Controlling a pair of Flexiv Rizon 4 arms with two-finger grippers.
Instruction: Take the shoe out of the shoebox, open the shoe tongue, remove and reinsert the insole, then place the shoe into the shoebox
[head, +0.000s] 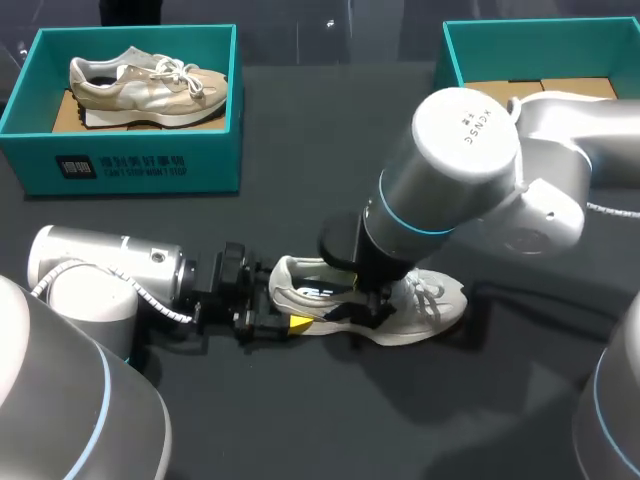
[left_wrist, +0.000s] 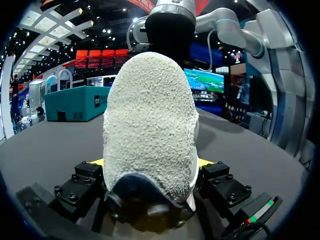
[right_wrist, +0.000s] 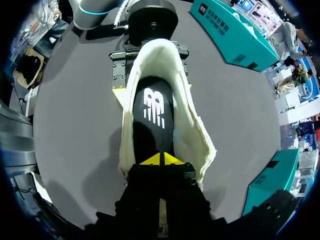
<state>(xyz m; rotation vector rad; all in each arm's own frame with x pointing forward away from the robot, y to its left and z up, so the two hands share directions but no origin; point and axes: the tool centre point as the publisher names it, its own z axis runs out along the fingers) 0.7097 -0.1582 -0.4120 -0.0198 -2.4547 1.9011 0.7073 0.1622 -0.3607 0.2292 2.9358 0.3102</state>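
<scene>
Lying sole-down in the middle of the desk (head: 300, 430), well apart from the teal shoebox (head: 470, 45) at the far right, the shoe (head: 425, 310) has its heel clamped from both sides by the left pincer (left_wrist: 151, 162). The right pincer (right_wrist: 161, 160) reaches down into the shoe's mouth, its yellow tips drawn together above the black insole (right_wrist: 152, 117). They do not nip its edge.

The shoe looks light, with a soft upper that would cave in under a squeeze. The stiffer heel cup is the sound place to steady it. The insole is probably thin and floppy and likely to drag against the lining, so it is best taken at its heel end and peeled rather than yanked.
</scene>
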